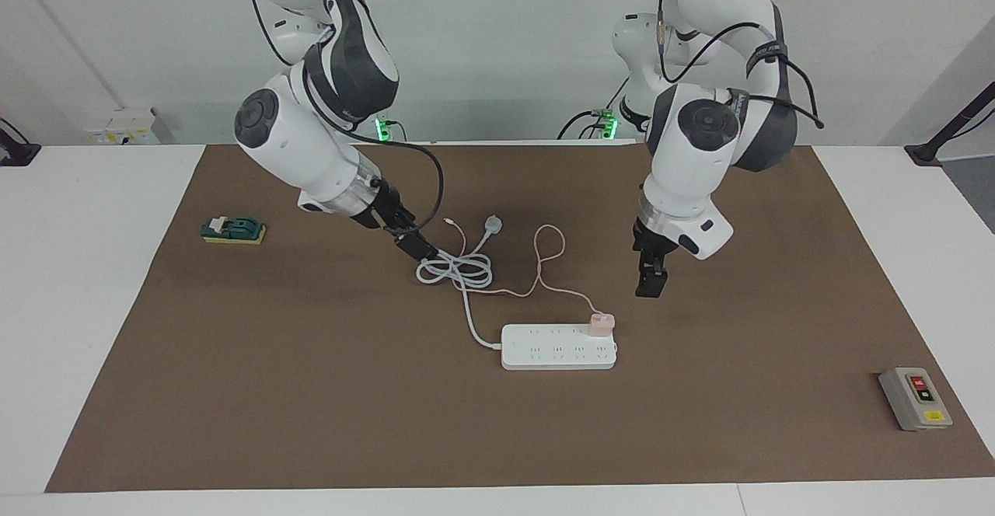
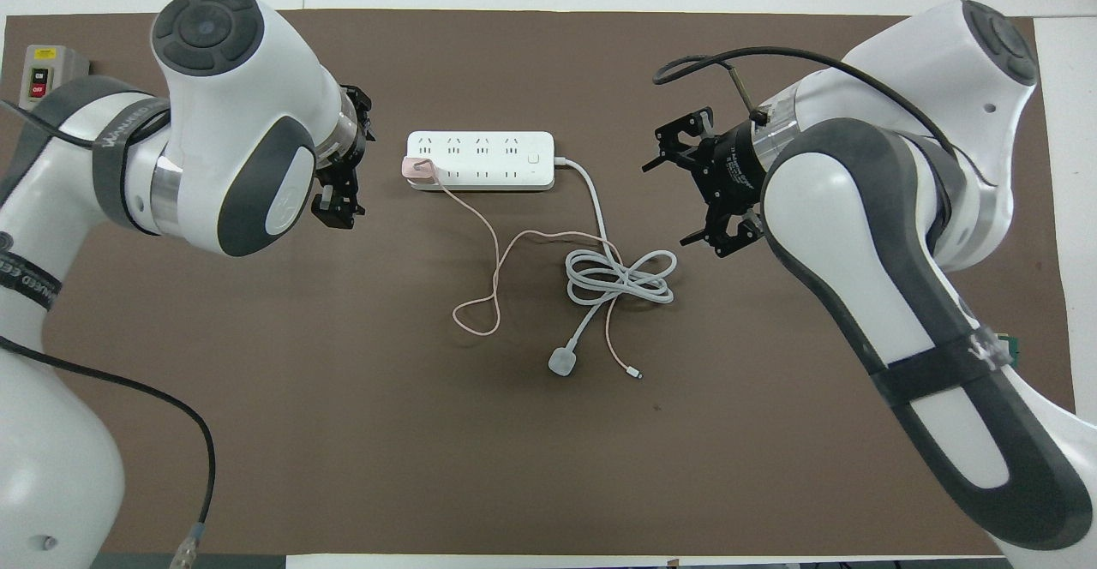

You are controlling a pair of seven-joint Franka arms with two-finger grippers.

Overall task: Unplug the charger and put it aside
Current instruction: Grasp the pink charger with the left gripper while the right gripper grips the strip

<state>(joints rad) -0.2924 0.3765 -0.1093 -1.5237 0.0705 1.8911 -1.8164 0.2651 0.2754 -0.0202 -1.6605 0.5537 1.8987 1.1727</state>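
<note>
Approach step: left gripper [image 1: 650, 287] spread wide, empty, high up beside charger [image 1: 601, 323], plugged into power strip [image 1: 558, 346]. Next: descend, pinch, pull. Right gripper [image 2: 686, 179] spread wide too.
</note>
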